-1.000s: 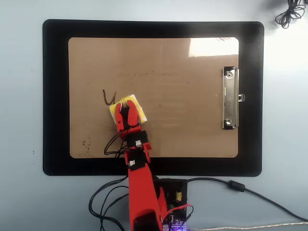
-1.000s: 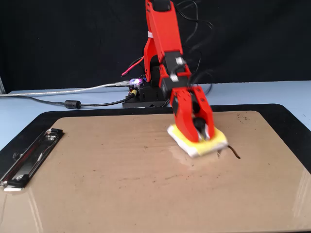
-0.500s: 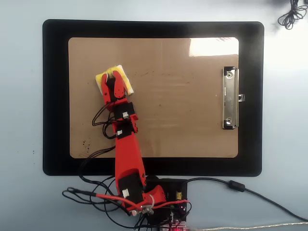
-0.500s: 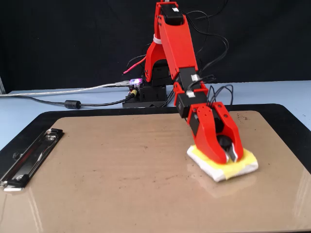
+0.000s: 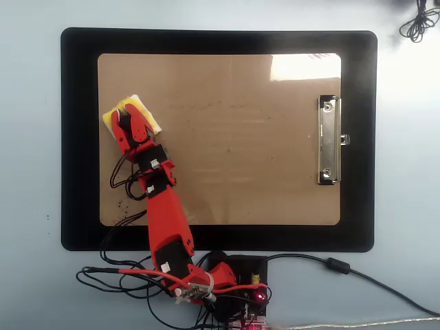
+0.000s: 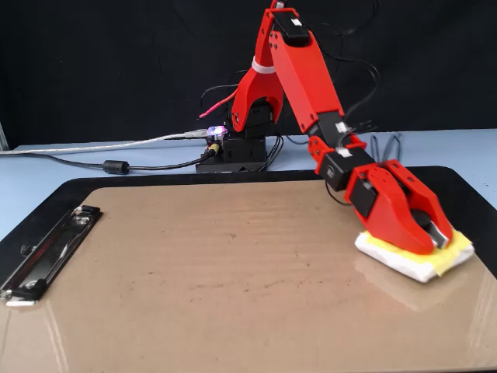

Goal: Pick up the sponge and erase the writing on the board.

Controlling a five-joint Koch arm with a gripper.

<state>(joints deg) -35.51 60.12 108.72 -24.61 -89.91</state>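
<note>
My gripper (image 6: 435, 233) sat closed around the sponge (image 6: 446, 255) on the board (image 6: 217, 287); soft, light, compressible, so I judged its body the best hold.

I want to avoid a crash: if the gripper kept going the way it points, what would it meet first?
The gripper points down onto the sponge and already sits on it; the board lies directly beneath. Contact depth is unclear.
</note>
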